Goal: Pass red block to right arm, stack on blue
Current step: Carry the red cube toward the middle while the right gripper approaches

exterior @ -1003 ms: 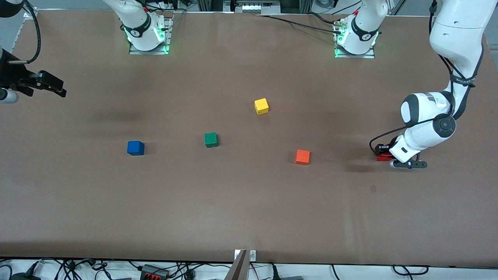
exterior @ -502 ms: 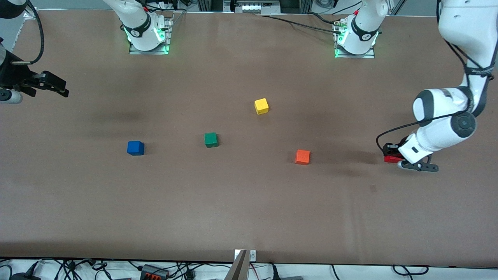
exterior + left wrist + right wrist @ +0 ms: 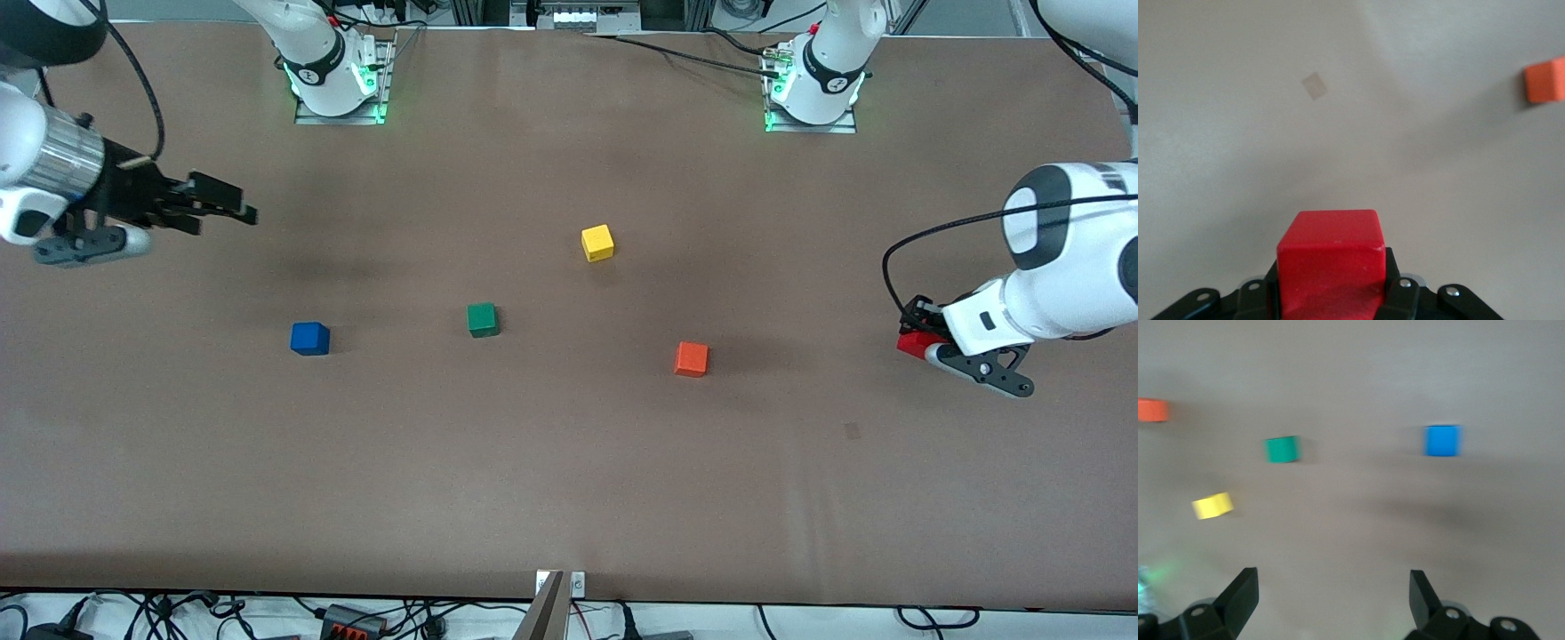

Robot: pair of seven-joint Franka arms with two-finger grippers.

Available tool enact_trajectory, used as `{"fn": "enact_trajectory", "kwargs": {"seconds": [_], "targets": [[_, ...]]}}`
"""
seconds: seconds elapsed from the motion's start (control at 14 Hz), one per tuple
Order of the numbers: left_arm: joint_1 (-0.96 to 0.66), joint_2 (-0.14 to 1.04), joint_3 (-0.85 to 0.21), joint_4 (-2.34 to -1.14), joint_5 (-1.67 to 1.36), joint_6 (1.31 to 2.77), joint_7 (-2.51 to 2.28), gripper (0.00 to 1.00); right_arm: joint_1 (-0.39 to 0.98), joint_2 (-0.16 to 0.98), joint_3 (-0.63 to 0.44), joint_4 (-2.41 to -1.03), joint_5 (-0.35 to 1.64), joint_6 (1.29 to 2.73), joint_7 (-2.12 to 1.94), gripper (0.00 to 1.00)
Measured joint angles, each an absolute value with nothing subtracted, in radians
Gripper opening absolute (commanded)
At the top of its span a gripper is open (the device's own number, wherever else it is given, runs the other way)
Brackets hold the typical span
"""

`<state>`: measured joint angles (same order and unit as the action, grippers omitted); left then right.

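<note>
You had the brown table carrying four loose cubes, with a fifth held in the air. The left gripper hung over the table's left-arm end, near that edge, clamped on the red block. From the front you saw only a sliver of that block; the left wrist view showed it whole, seated between the black fingers, with a pale square mark on the tabletop below it. The right gripper was up over the right-arm end, near that edge, and its wrist view showed you the jaws spread wide apart, fingertips holding nothing. Counted, you had one of each: blue toward the right-arm end, green near the middle, yellow farther from the front camera, and orange toward the left-arm end, all well apart.
</note>
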<state>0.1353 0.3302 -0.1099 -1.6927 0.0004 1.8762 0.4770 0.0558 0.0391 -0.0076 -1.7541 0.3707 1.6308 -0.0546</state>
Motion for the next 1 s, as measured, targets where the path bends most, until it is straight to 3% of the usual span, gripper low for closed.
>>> {"fn": "enact_trajectory", "kwargs": {"seconds": [0.22, 0.57, 1.0], "targets": [[0.136, 0.330, -0.111, -1.659, -0.143, 1.780, 0.651, 0.23, 0.069, 0.113, -0.007, -1.756, 0.597, 1.623, -0.126, 1.00], [0.132, 0.343, -0.113, -1.654, -0.504, 1.754, 1.076, 0.20, 0.071, 0.201, -0.007, -1.755, 0.936, 1.622, -0.140, 1.00], [0.083, 0.472, -0.165, -1.655, -1.075, 1.752, 1.663, 0.16, 0.074, 0.291, -0.007, -1.755, 1.244, 1.624, -0.286, 1.00]]}}
